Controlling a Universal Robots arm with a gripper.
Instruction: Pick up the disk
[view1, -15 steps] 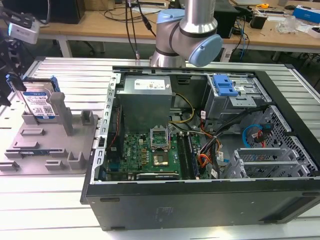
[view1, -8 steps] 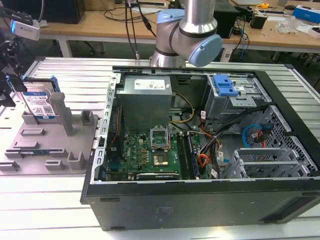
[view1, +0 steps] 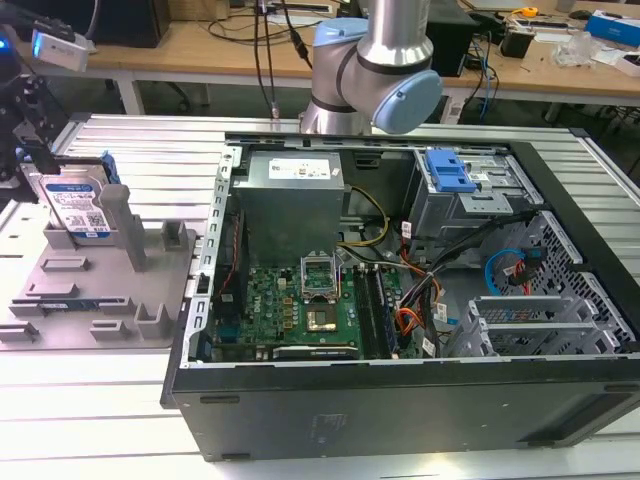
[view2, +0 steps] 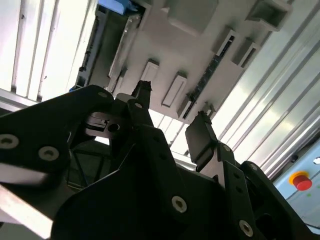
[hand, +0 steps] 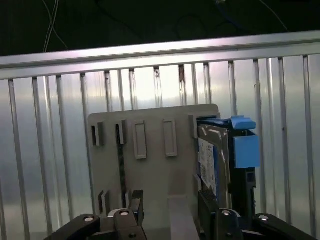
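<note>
The disk (view1: 76, 205) is a silver drive with a white-and-blue label and blue side rails. It stands upright on edge in the grey slotted holder (view1: 100, 300) at the exterior view's left. In the first wrist view the disk (hand: 211, 162) shows edge-on against the holder plate (hand: 150, 170). My black gripper (view1: 30, 150) hangs just above the holder, at the disk's side toward the exterior view's left. Its fingers are open in both wrist views, gripper (view2: 171, 107) and gripper (hand: 170, 212), with nothing held. One fingertip (hand: 207, 205) lies close to the disk's near edge.
An open computer case (view1: 400, 300) with motherboard, power supply and a blue-latched drive cage (view1: 450, 170) lies at the exterior view's right of the holder. Ribbed aluminium table (hand: 50, 150) surrounds the holder. A red stop button (view2: 301, 181) sits beyond. Cluttered benches stand behind.
</note>
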